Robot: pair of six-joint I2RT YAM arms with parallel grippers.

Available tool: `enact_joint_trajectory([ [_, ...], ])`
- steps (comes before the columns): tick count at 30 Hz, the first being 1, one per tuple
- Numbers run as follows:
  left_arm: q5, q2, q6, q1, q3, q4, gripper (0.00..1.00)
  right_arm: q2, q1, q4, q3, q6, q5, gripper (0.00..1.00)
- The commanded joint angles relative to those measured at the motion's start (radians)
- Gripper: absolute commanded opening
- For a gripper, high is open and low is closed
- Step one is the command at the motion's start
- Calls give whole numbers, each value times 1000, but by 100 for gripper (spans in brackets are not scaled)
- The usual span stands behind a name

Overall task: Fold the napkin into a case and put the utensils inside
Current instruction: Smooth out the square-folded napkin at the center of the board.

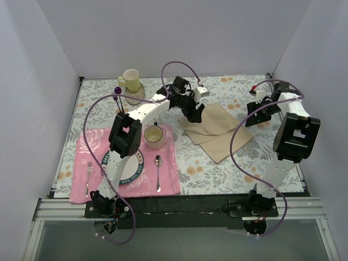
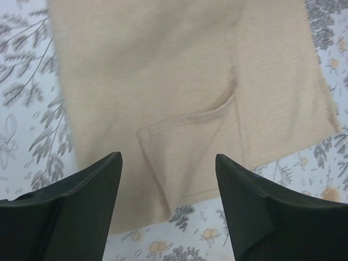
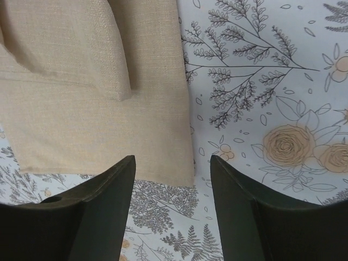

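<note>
The napkin lay partly folded, right of centre on the tablecloth. The left gripper and right gripper hung over its edges, jaws apart, empty. We judged it soft and limp, best pinched at a hemmed corner.

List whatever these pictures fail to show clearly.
- Top view: the left arm covers most of the plate.
- Top view: the left gripper hides part of the far left edge of the napkin.
- Left wrist view: the napkin runs past the top edge.
- Top view: the fork is too small to count its tines.

Pale, perhaps white walls; floral tablecloth
</note>
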Motion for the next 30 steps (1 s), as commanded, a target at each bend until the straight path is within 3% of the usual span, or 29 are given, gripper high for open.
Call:
enact_joint_trajectory([
  [1, -37, -17, -25, -46, 30, -15, 68, 7, 20, 5, -7, 68, 20, 64],
  [11, -208, 63, -176, -64, 65, 48, 73, -7, 79, 53, -19, 158, -108, 65],
  [21, -208, 81, -235, -64, 45, 4, 72, 71, 164, 132, -5, 241, -63, 67],
  [24, -200, 86, -246, -64, 48, -17, 71, 103, 171, 149, 1, 253, -23, 65],
  [30, -55, 28, -198, -64, -26, -22, 58, 121, 176, 145, 1, 255, -7, 47],
])
